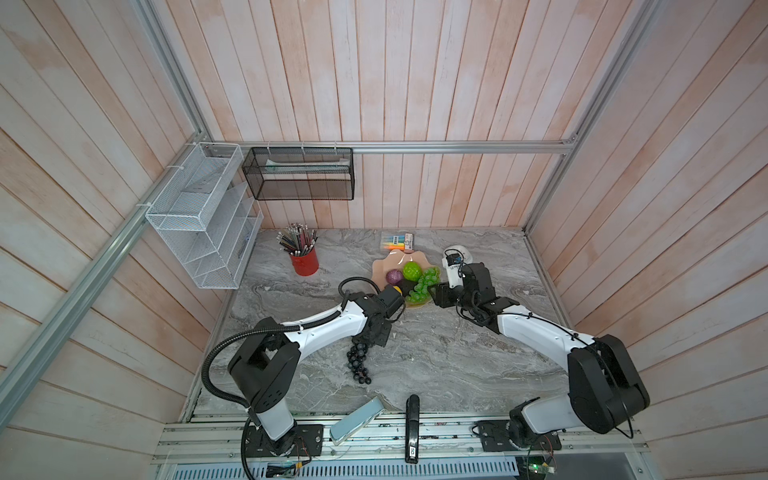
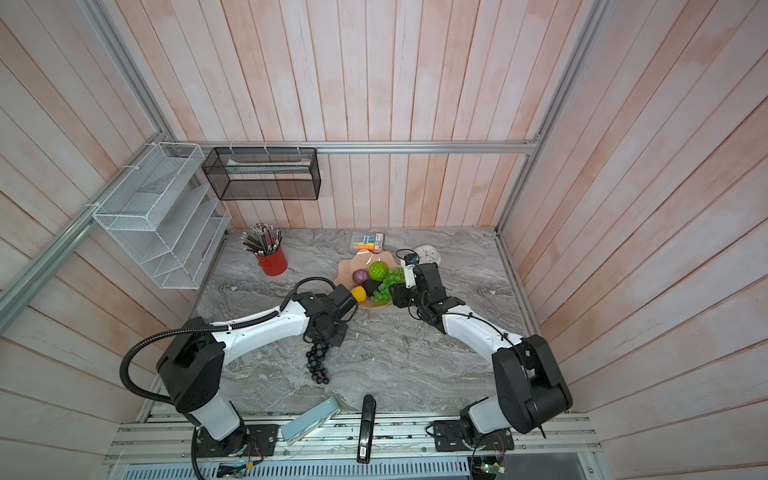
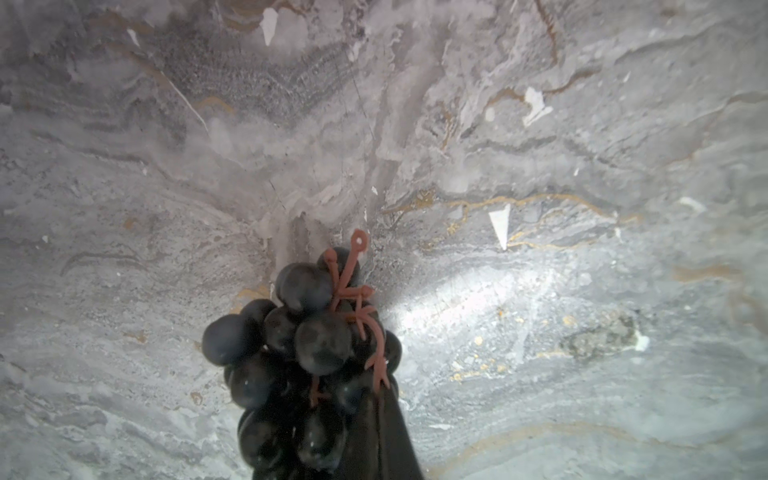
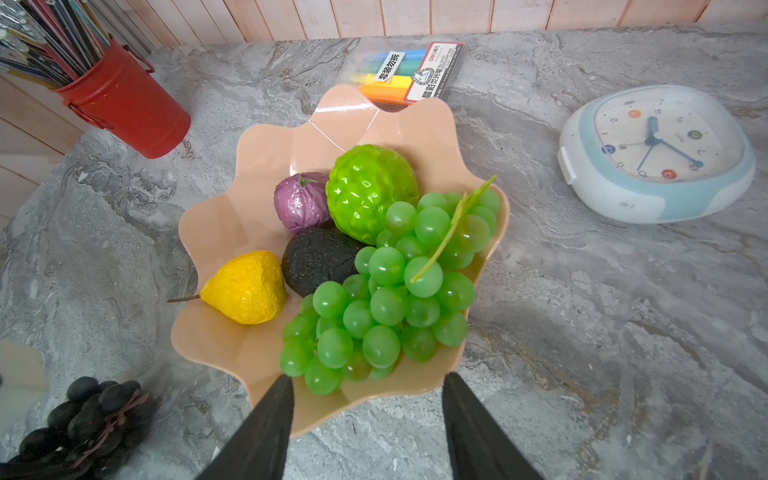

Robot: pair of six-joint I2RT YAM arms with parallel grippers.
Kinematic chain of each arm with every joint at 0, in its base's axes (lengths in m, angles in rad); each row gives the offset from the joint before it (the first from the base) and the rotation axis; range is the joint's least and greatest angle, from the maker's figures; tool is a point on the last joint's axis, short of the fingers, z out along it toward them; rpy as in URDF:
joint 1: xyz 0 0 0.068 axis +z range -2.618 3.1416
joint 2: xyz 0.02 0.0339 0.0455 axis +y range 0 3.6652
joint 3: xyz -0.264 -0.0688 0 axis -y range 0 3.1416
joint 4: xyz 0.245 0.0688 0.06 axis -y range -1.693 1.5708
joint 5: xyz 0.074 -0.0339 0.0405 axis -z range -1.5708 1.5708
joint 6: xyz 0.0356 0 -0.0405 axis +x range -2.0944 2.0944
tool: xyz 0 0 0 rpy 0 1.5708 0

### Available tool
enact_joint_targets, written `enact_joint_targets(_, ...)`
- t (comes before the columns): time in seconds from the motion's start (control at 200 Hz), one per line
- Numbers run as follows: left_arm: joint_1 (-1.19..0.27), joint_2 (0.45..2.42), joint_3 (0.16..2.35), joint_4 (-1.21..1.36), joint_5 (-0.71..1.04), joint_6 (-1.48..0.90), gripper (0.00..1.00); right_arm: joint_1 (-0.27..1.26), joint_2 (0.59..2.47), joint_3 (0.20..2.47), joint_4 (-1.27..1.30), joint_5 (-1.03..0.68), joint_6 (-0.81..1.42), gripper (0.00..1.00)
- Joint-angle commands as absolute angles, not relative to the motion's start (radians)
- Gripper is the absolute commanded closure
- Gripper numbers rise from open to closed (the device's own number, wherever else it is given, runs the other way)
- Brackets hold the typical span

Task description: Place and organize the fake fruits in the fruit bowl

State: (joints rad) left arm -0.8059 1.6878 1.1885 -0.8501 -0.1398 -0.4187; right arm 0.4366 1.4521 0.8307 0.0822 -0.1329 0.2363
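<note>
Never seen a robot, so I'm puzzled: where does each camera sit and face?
Top views: overhead, looking down on the marble table; left arm, right arm show.
Left wrist: faces the table; left hand grips the black grape bunch.
Right wrist: faces the fruit bowl; open right hand shows.
Both wrists share that bunch.

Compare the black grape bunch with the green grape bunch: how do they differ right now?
The green grape bunch lies in the fruit bowl; the black grape bunch is held outside it. The left gripper is shut on the black bunch's stem end; nothing holds the green bunch. The black bunch has a brown stem, the green one a green stem. Both are clusters of round, glossy grapes.
</note>
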Motion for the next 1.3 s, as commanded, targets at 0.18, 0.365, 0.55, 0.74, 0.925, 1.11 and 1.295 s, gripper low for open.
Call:
enact_joint_targets(0.18,-0.736,1.453,1.080,-0.724,0.018,-0.440,1.00,0.433,1.415,0.834,0.074,-0.128,0.256,0.42)
enact_joint_targets(0.365,-0.708,1.351,1.041,-0.697,0.111,-0.449,1.00,0.433,1.405,0.839,0.069,-0.129,0.261,0.42)
enact_joint_targets(0.55,-0.675,1.263,1.069,-0.588,0.325,-0.475,1.00,0.432,1.398,0.850,0.067,-0.128,0.264,0.43)
enact_joint_targets(0.74,-0.671,1.304,1.264,-0.611,0.410,-0.482,1.00,0.431,1.351,0.829,0.121,-0.111,0.268,0.43)
enact_joint_targets(0.925,-0.665,1.455,1.549,-0.648,0.430,-0.435,1.00,0.405,1.325,0.827,0.145,-0.122,0.270,0.44)
enact_joint_targets(1.11,-0.632,1.633,1.751,-0.611,0.455,-0.408,1.00,0.387,1.323,0.833,0.144,-0.161,0.269,0.44)
enact_joint_targets(1.295,-0.600,1.731,1.783,-0.534,0.510,-0.426,1.00,0.384,1.307,0.793,0.139,-0.161,0.263,0.44)
